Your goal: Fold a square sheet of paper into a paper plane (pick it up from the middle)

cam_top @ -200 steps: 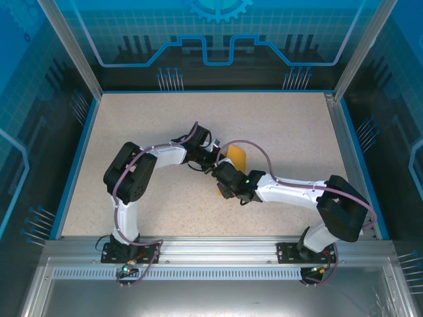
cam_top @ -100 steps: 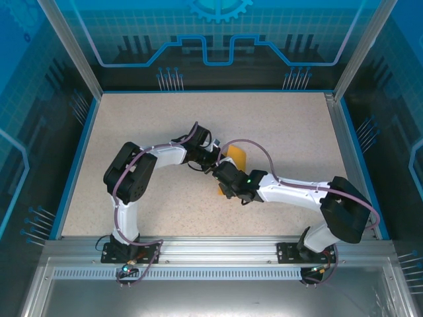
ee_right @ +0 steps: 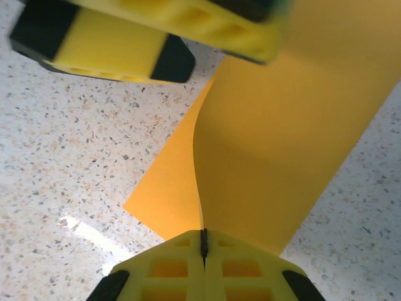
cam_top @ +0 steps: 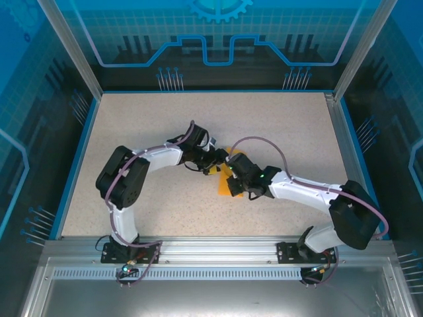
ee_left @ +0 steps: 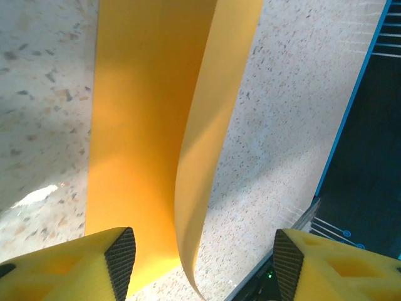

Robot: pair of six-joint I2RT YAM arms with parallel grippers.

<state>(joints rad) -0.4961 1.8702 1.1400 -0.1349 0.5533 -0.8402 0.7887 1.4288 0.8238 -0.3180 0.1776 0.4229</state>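
Since the earlier frame, the R arm's wrist has been moved slightly to the R. The R gripper [ee_right: 203, 246] has been closed and the L gripper [ee_left: 203, 266] opened. From the top cam, the orange patch is now seen below the R wrist rather than above it.

Counted near to far from the top cam: 2 arm bases on the near rail, 2 arms bent inward, 2 grippers met at mid-table [cam_top: 145, 125], and 1 square sheet of paper [cam_top: 224, 187] btwn them. The sheet is mostly covered there by both wrists, and finger state can't be told from that view.

More is given by the wrist cams. In the L wrist cam, the L fingers [ee_left: 69, 263] are seen well apart, one on each side of the sheet and neither pressed on it. Part of the sheet is laid flat on the speckled top, w/ one flap raised along a curved edge. A blue border [ee_left: 354, 106] is seen at far R.

In the R wrist cam, the R fingers [ee_right: 169, 269] are shut together, w/ the raised flap's edge pinched in the seam btwn them. Beyond, 2 yellow fingers of the L gripper are seen spread over the sheet.
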